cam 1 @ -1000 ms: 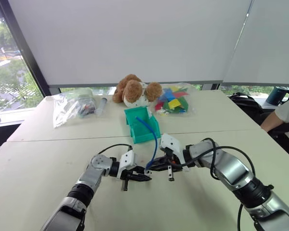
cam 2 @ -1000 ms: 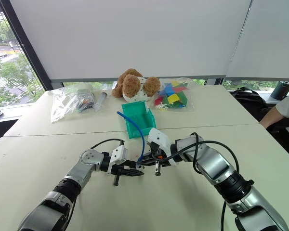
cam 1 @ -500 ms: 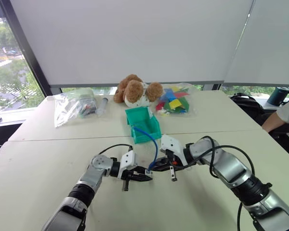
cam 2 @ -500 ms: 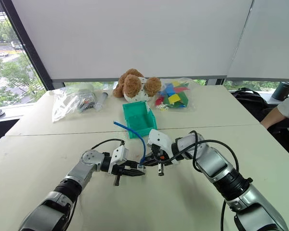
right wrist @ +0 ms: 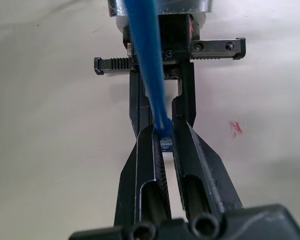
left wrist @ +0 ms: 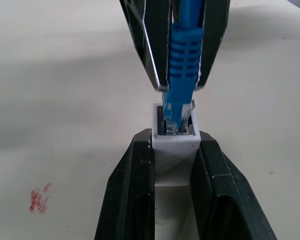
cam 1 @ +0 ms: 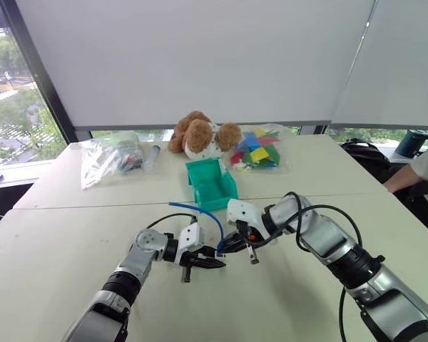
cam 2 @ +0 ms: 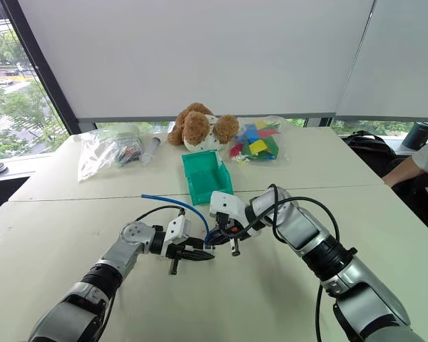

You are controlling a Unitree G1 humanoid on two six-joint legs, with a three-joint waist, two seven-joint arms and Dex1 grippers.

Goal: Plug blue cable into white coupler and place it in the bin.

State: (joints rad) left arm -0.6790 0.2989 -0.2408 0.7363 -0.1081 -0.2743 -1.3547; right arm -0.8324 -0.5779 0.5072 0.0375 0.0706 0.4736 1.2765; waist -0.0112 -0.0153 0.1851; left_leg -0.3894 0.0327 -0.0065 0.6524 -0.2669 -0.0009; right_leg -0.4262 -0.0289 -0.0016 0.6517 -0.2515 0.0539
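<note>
My left gripper (cam 1: 215, 261) is shut on the white coupler (left wrist: 176, 142), holding it just above the table with its socket facing my right gripper (cam 1: 225, 249). The right gripper is shut on the blue cable (cam 1: 205, 211) just behind its plug. In the left wrist view the clear plug tip sits in the mouth of the coupler's socket. From the grippers the cable arcs up and to the left, and its free end hangs in the air. The teal bin (cam 1: 215, 201) stands just beyond the grippers, with nothing visible in it.
Behind the bin lie a teddy bear (cam 1: 200, 134), a clear bag of coloured blocks (cam 1: 257, 151) and another clear bag (cam 1: 110, 158) to the left. A person's arm (cam 1: 414, 172) and a dark mug (cam 1: 412, 141) are at the far right. A small red mark (left wrist: 39, 200) is on the table.
My right wrist has rolled, and the cable's free end has swung from above the bin down and to the left. The left gripper with the coupler has stayed still.
</note>
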